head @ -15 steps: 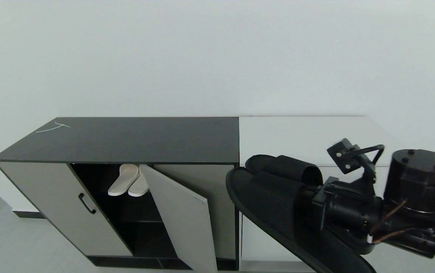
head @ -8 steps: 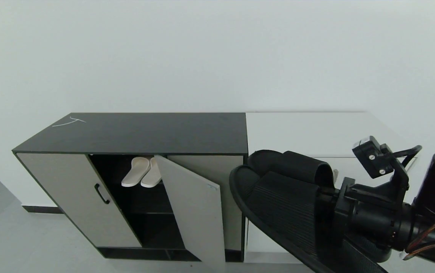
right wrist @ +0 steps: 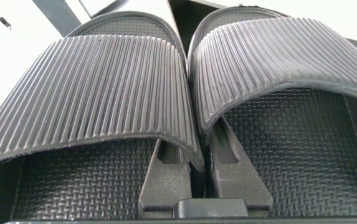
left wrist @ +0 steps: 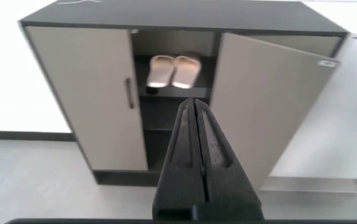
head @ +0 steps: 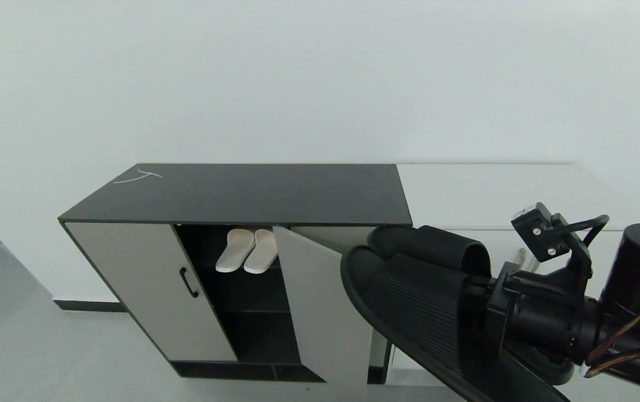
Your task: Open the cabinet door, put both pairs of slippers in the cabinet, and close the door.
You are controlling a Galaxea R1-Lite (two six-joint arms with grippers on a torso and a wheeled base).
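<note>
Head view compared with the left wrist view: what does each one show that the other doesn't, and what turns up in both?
Head view, not the left wrist view: the black slippers, held up by the right gripper in front of the cabinet. Left wrist view, not the head view: the left gripper, its jaws shut and empty, pointing at the opening. Both: the cabinet with its right door swung open, and the white slippers side by side on the top shelf.

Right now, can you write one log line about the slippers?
cabinet door open | white slippers on upper shelf | black slippers in right gripper | left gripper shut, empty
</note>
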